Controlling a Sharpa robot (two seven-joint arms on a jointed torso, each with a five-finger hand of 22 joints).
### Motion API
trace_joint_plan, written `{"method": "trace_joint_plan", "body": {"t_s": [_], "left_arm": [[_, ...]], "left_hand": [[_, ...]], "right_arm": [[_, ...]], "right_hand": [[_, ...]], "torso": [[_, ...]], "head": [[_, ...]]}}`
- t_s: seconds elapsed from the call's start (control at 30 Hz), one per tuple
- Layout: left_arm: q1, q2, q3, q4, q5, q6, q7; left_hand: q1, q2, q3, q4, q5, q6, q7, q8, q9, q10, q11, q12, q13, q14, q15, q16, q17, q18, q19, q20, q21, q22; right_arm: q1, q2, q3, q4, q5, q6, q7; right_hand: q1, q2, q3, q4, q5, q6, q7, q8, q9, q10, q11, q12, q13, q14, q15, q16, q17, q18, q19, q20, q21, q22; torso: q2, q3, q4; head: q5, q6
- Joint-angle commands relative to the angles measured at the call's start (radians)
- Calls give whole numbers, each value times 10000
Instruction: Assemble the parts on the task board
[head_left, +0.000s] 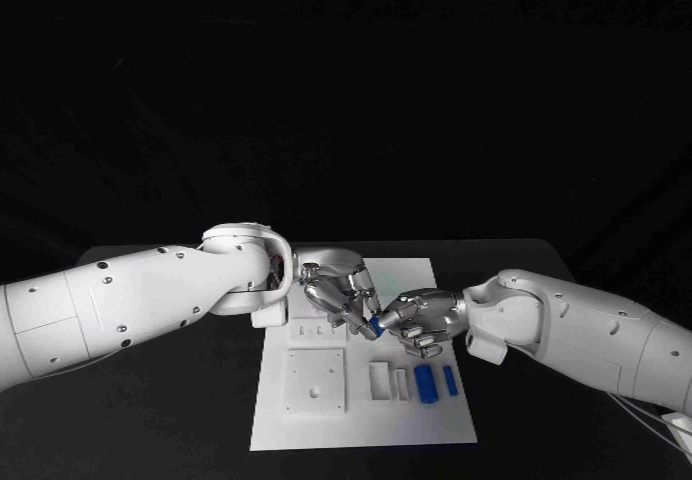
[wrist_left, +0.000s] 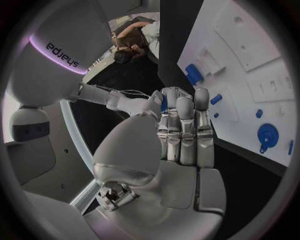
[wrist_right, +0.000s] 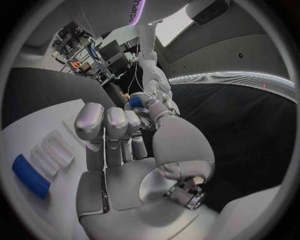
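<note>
The black bench (head_left: 173, 420) carries the white rectangular task board (head_left: 418, 420) at its middle. Above the board's centre, the left hand (head_left: 339, 290) and right hand (head_left: 423, 320) meet, fingers curled together around one small blue part (head_left: 375, 326); the left hand pinches it, but whether the right hand actually pinches it too cannot be told. Two blue cylindrical parts (head_left: 426, 383) lie on the board's right side, just below the hands.

Black table (head_left: 173, 400), white task board (head_left: 361, 425) lying flat across its middle
</note>
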Motion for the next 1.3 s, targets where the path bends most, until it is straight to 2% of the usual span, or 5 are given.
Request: {"method": "trace_joint_plan", "body": {"t_s": [0.03, 0.43, 0.8, 1.03, 1.3], "left_arm": [[2, -25, -9, -47, -29, -195, 70], [2, -146, -14, -164, 756, -486, -117], [3, -464, -55, -414, 2992, -729, -1045], [5, -687, -245, -494, 5643, -1227, -2254], [-11, -889, -464, -460, 8144, -2164, -3072]], "left_hand": [[33, 161, 181, -97, 324, 243, -10, 75, 664, 150, 7, -106, -49, 67, -5, 64, 33, -101, 88, -25, 29, 199], [-341, -7, 718, -387, 373, 383, -55, 53, 999, 656, -26, -692, -305, 144, -54, 121, 67, -110, 76, -72, 251, 196], [-438, -19, 754, -479, 339, 469, -74, 57, 802, 876, -52, -895, -322, 126, -72, 316, 146, -108, 32, -93, 506, 197], [-485, 134, 759, -443, -258, 461, -84, 47, 752, 913, -62, -935, -335, 127, -64, 345, 145, -105, 24, -89, 555, 187], [-570, 358, 481, -333, -853, 571, -125, 62, 677, 1057, -67, -1041, -408, 121, -30, -7, -85, -100, 5, -39, 259, 38]], "right_arm": [[-14, -23, 2, 7, 107, 219, 73], [-29, -239, 2, 46, 361, -1623, 630], [-30, -792, 10, 726, -1294, -5118, 2499], [-33, -1267, 163, 1702, -3888, -8954, 4018], [-36, -1529, 434, 2567, -8238, -12081, 5051]], "right_hand": [[-15, 79, -76, 5, -37, 65, -9, 64, 18, -69, 17, -63, -18, -57, 24, -21, 7, 112, -19, 57, -61, 1251], [-664, -188, -3303, 1383, -3902, -3440, 572, -6, -217, -863, 448, -667, -507, -534, 366, -584, -380, 387, -265, 395, -1280, 1017], [-215, -145, -4055, 2208, -3898, -2961, 541, 56, -160, -1058, 433, -647, -793, -676, 355, -672, -489, 389, -340, 360, -2041, 902], [1175, 256, -2906, 605, -3680, -1641, 480, 83, 80, -951, 415, -467, -1210, -545, 339, -585, -691, 448, -163, 389, -2120, 916], [1708, 8, -2361, 211, -3819, -1272, 422, 58, 65, -763, 338, -402, -1406, -366, 273, -548, -751, 413, -39, 329, -1953, 965]], "torso": [[2, 0, 3], [-12, 17, 8], [-2, 41, -10], [-21, 52, -15], [-57, 44, -58]], "head": [[1, 16], [39, 97], [247, 283], [394, 323], [499, 368]]}}
